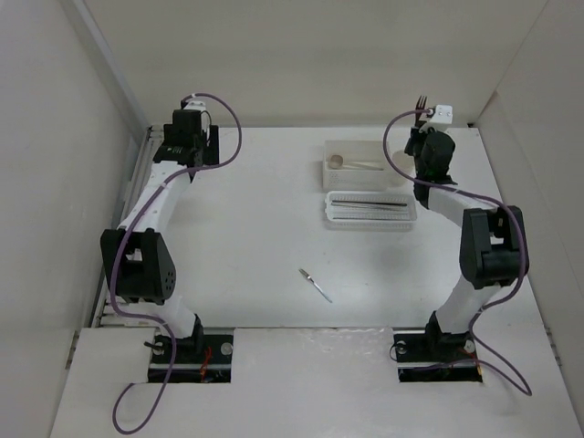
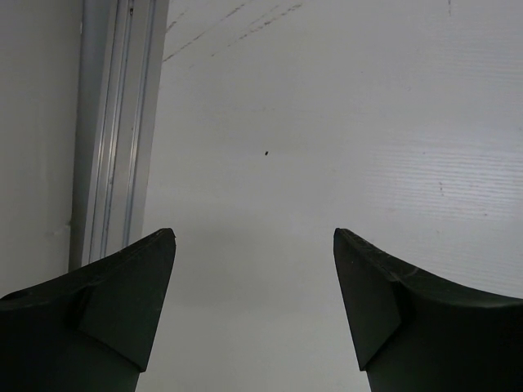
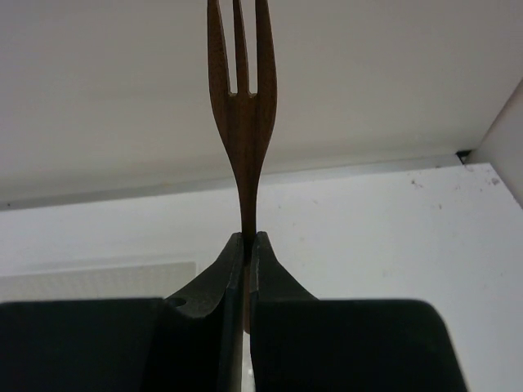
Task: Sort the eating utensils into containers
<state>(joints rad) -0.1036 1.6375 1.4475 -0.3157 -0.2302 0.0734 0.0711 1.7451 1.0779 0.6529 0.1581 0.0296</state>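
My right gripper (image 1: 421, 115) is raised at the back right, shut on the handle of the longer brown fork (image 1: 421, 99). In the right wrist view the fork (image 3: 242, 122) stands tines up out of the shut gripper (image 3: 249, 238). A small silver fork (image 1: 316, 286) lies on the table's middle. The rectangular box (image 1: 330, 175) holds a beige spoon (image 1: 339, 161). Just in front of it, the mesh basket tray (image 1: 370, 223) holds thin dark chopsticks (image 1: 370, 203). My left gripper (image 1: 183, 146) is at the far left, open and empty (image 2: 253, 233) over bare table.
White walls close in the table at the back and on both sides. An aluminium rail (image 2: 114, 122) runs along the left edge beside my left gripper. The right arm's purple cable (image 1: 394, 151) loops beside the box.
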